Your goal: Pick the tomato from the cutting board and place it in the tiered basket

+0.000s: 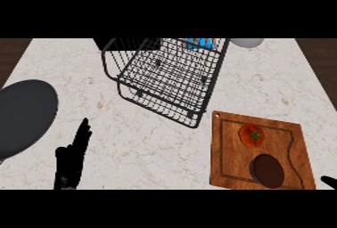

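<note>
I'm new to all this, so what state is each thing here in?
Red tomato: lying on the wooden cutting board, untouched.
Black wire tiered basket: standing on the counter.
Left hand: open, fingers straight.
Right hand: barely visible at the edge.

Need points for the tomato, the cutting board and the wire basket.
tomato (252, 135), head view, on its red skin beside the green stem.
cutting board (227, 169), head view, on bare wood near its left edge.
wire basket (172, 73), head view, on the mesh wall.
</note>
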Motion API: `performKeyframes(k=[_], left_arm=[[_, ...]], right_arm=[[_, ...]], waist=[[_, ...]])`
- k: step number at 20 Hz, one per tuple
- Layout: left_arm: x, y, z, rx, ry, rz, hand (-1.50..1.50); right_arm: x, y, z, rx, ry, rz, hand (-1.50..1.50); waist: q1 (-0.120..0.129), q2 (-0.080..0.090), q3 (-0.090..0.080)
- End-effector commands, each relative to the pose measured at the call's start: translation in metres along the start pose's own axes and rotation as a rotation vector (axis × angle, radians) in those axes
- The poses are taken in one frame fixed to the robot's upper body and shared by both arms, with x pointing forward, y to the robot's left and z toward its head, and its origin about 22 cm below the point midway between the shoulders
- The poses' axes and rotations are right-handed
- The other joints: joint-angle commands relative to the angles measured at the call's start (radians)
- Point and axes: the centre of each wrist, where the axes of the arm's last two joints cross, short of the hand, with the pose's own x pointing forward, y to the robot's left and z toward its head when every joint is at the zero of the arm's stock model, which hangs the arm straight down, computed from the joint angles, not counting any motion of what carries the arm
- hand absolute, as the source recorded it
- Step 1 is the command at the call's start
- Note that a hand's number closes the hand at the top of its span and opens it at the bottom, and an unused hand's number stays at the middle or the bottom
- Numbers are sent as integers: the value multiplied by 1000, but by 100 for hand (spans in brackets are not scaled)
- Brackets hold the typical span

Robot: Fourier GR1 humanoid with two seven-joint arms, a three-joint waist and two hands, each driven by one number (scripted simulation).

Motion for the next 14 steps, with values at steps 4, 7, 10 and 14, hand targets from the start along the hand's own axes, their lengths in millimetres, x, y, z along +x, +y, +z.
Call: performKeyframes(k=[4,7,10,14], left_arm=[[1,-6,0,-6,-1,-7,0],[3,-13,-1,-15,0,4,0],[-5,-15,7,-27,-1,-5,0],[-4,11,-4,-37,-24,-10,0]], right_arm=[[49,10,16,129,99,412,-150],[62,24,20,65,142,499,-150],[75,54,27,11,151,507,-150],[69,91,20,35,175,581,-150]], waist=[[16,3,-4],[22,3,0],[28,3,1],[37,5,2]])
